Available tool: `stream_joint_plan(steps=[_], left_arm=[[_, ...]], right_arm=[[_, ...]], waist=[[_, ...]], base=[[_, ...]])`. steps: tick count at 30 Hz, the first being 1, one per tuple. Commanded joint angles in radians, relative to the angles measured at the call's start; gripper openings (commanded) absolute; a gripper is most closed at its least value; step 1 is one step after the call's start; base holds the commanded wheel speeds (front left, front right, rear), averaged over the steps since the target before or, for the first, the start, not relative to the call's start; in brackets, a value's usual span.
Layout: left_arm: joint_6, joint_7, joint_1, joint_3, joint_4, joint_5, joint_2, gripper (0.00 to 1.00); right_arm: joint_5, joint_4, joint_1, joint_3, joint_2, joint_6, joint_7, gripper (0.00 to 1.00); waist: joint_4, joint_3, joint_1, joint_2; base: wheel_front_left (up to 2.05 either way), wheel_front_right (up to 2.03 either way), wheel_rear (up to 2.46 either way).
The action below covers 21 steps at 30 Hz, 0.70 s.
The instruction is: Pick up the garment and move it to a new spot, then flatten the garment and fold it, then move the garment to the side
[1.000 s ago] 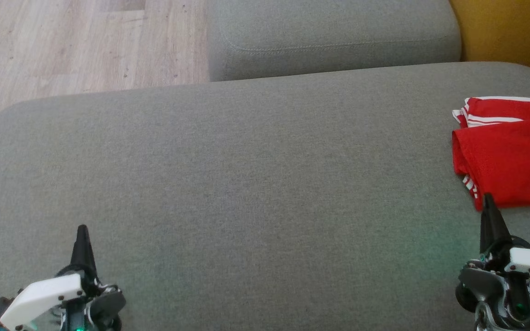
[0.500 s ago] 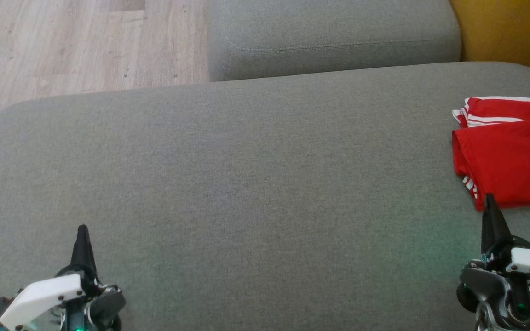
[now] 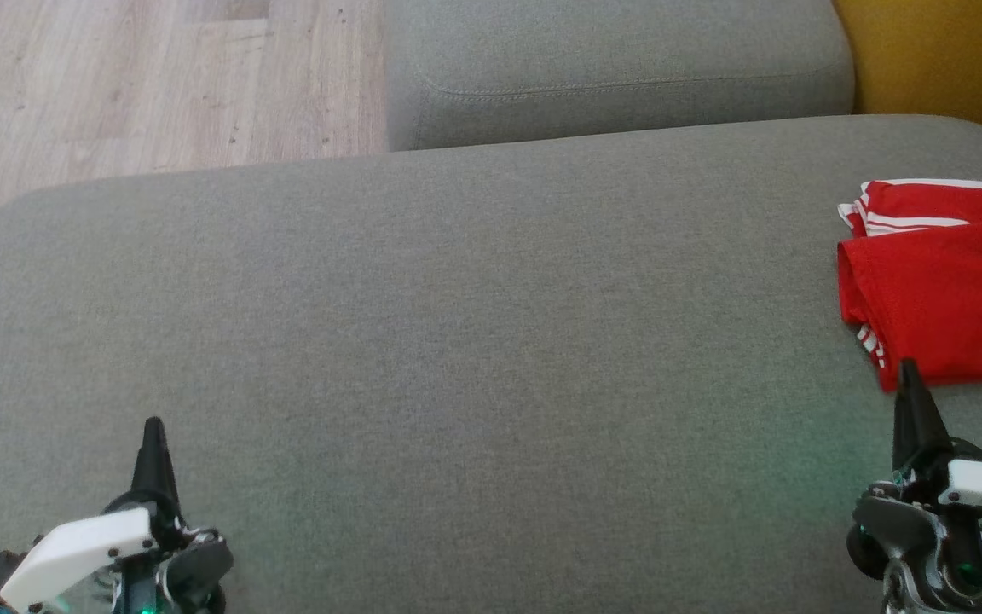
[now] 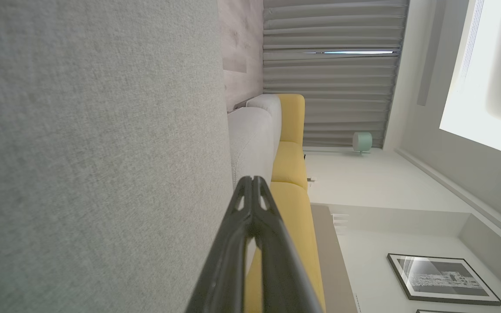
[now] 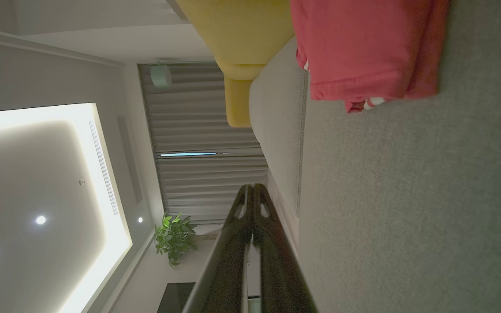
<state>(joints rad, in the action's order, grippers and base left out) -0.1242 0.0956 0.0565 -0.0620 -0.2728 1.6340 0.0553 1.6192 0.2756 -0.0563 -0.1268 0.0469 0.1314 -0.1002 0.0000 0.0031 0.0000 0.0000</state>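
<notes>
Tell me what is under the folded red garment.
The red garment lies on the grey cushion. White-striped lower layers of it peek out at its edge; whatever else sits beneath is covered.

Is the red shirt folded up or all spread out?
Folded. The red shirt lies in stacked layers, striped edges peeking from underneath, on the grey cushion.

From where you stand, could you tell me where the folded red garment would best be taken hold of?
Probably the near left corner of the folded red garment, approached from the robot's side by the right end effector, whose shut fingers point at it. The layers meet there, lying flat on the grey cushion; it must open first.
</notes>
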Motion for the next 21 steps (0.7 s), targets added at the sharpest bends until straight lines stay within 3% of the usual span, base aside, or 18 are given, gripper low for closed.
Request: stream_joint_plan(steps=[1, 21], left_arm=[[-0.007, 0.004, 0.05, -0.035, 0.028, -0.012, 0.007, 0.0], [-0.007, 0.008, 0.05, -0.039, 0.028, -0.015, 0.004, 0.0]], right_arm=[[-0.004, -0.031, -0.051, 0.021, 0.009, -0.001, -0.007, 0.0], [-0.006, -0.031, -0.051, 0.019, 0.008, -0.001, -0.009, 0.0]], waist=[[0.0, 0.0, 0.0, 0.0], [0.0, 0.0, 0.0, 0.0]], base=[[0.0, 0.0, 0.0], [0.0, 0.0, 0.0]])
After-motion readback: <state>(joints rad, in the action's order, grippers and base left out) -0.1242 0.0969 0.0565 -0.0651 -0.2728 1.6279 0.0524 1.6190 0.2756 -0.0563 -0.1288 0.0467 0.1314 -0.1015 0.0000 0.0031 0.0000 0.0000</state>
